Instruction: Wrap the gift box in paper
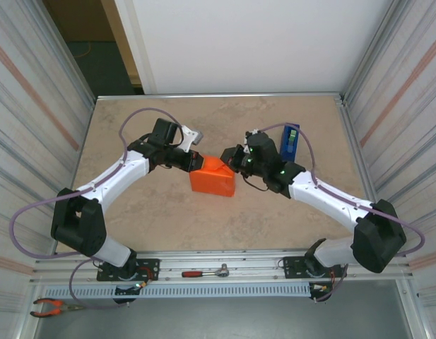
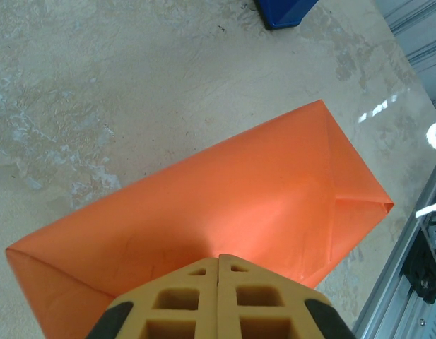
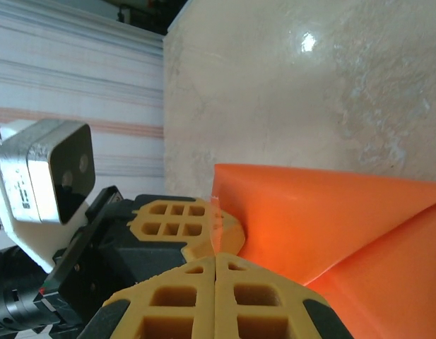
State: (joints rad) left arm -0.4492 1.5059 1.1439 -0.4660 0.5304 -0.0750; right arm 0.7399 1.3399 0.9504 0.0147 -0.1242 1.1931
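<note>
The orange paper [image 1: 212,180] lies folded into a wedge-shaped parcel mid-table. It covers the gift box, which is hidden. My left gripper [image 1: 195,164] is shut, its tips pressed against the parcel's left side. In the left wrist view the closed tips [image 2: 218,258] touch the paper [image 2: 225,191], whose folded end flap points right. My right gripper [image 1: 232,162] is shut at the parcel's right upper corner. The right wrist view has its closed tips [image 3: 215,258] at the paper's edge [image 3: 331,212], facing the left gripper's fingers [image 3: 172,219]. A thin clear sliver stands between them.
A blue tape dispenser [image 1: 291,141] stands behind the right arm, also at the top of the left wrist view [image 2: 281,10]. A red-handled tool [image 1: 203,272] lies on the front rail and pliers [image 1: 51,306] at the lower left. Striped curtains and a white back panel enclose the table.
</note>
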